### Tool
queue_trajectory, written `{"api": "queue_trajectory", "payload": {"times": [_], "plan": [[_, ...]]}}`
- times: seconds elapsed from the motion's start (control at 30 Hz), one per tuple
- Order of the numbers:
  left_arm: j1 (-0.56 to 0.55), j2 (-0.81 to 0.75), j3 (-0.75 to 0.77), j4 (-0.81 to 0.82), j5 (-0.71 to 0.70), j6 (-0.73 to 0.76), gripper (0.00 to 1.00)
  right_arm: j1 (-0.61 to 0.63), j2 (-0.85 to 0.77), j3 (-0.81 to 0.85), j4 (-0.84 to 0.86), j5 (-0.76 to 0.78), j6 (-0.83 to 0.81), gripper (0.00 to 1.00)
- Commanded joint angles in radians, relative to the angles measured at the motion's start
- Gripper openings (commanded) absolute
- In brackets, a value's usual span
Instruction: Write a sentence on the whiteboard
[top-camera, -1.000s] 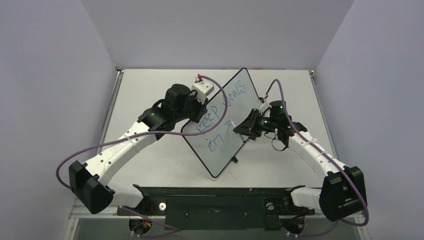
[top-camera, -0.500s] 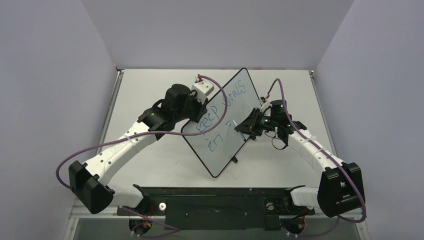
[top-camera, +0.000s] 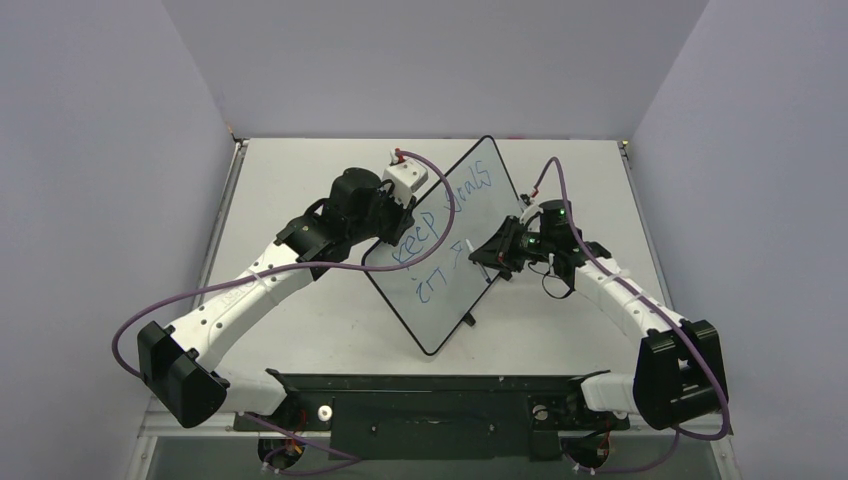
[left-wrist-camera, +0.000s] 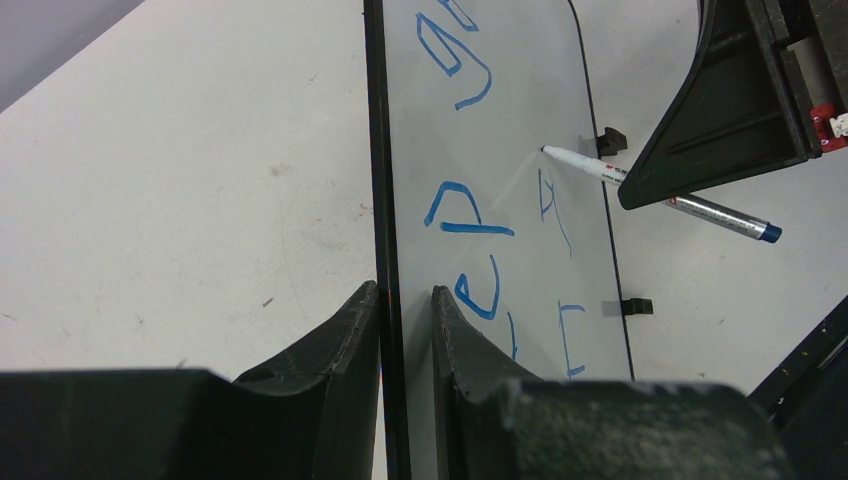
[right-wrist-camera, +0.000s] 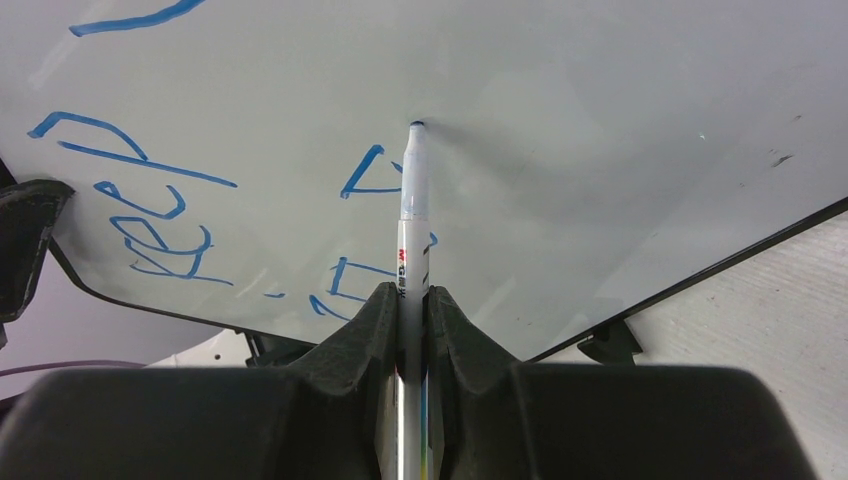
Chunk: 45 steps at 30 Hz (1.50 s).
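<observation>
Fingers (left-wrist-camera: 345, 340) of the left gripper (left-wrist-camera: 403, 295) pinch one long edge of the whiteboard (top-camera: 452, 300), one finger on each side. The whiteboard lies slanted across the middle of the table (top-camera: 300, 330). At the whiteboard's other side, the right gripper (right-wrist-camera: 410, 296) squeezes a marker (right-wrist-camera: 413, 200) tight, and its tip touches the white face. The sentence (top-camera: 440, 215) is blue: "keep goals" on top, then a few letters under it, maybe "in", too wobbly to read well. The tip sits just past those letters.
</observation>
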Motion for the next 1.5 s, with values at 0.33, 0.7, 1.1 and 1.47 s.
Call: {"api": "queue_trajectory", "payload": {"times": [0.33,0.7,1.1,1.47], "plan": [[-0.03,0.007,-0.025,-0.099,0.082,0.032,0.0,-0.025,-0.022,-0.096,0.054,0.002,-0.014,0.0],[-0.031,0.008,-0.023,-0.1,0.085,0.031,0.0,-0.03,-0.101,-0.019,-0.03,0.029,-0.02,0.0],[-0.034,0.011,-0.023,-0.1,0.084,0.032,0.0,0.012,-0.029,0.098,0.019,-0.013,0.022,0.0],[-0.036,0.006,-0.026,-0.099,0.077,0.033,0.0,0.049,0.018,0.103,0.058,-0.014,0.04,0.0]]}}
